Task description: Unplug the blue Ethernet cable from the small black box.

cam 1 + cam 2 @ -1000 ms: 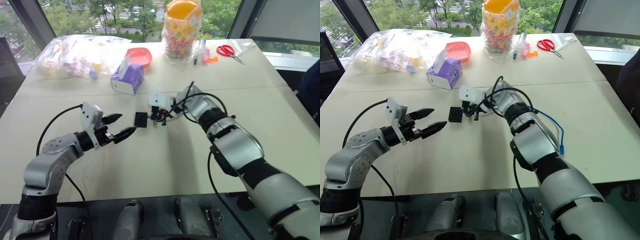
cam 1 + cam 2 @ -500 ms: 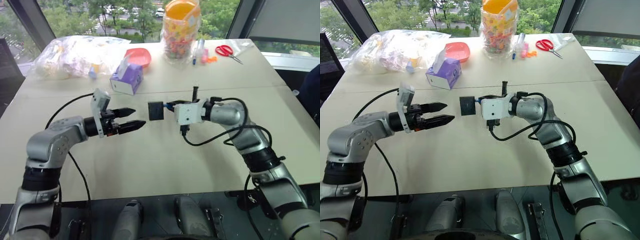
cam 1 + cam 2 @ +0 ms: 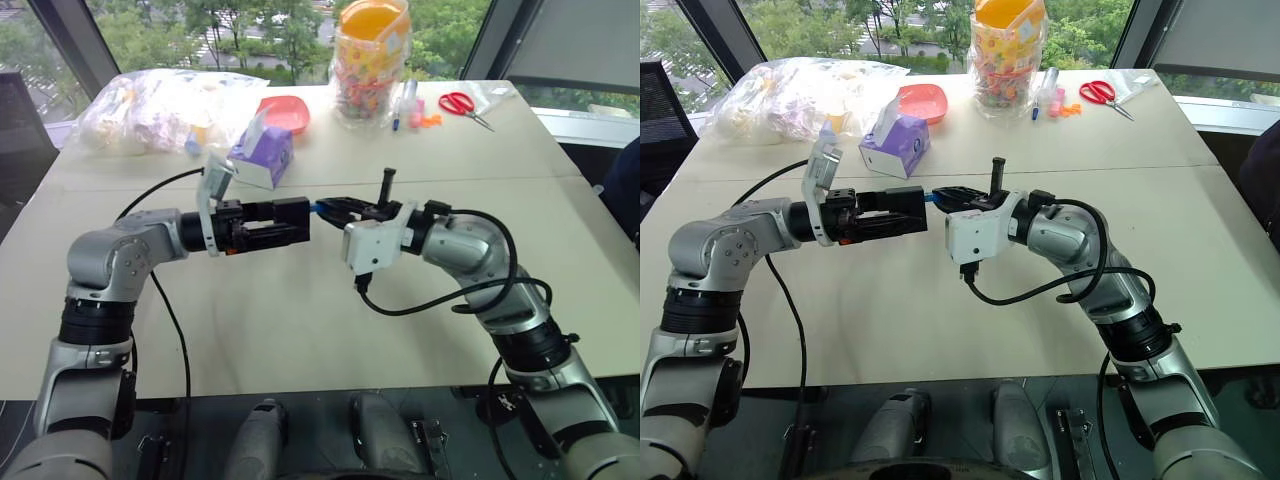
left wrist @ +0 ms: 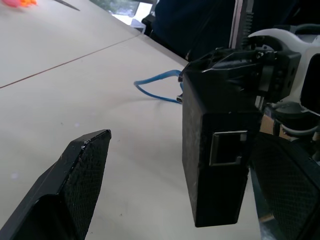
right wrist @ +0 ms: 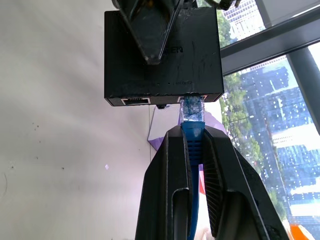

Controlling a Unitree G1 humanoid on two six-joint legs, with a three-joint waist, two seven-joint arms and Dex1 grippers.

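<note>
The small black box [image 3: 293,213] hangs above the table, its weight carried by the blue Ethernet cable [image 5: 192,114], whose plug sits in a port on the box's side. My right gripper [image 3: 335,208] is shut on the cable just behind the plug, and its fingers [image 5: 165,170] pinch the blue cord. My left gripper [image 3: 285,226] comes from the left and stands open with the box between its fingers [image 4: 82,170]. One finger lies close to the box and the other stays well apart from it. A loop of the blue cable [image 4: 156,91] lies on the table behind.
A purple tissue box [image 3: 260,155] stands just behind the grippers. Further back are a red bowl [image 3: 284,112], a clear plastic bag [image 3: 150,108], a candy jar [image 3: 370,62], pens [image 3: 405,104] and red scissors [image 3: 462,103]. A beige table [image 3: 300,320] lies below.
My right gripper has drawn back and risen with the cable and box. My left gripper has moved right and up until its open fingers straddle the box.
</note>
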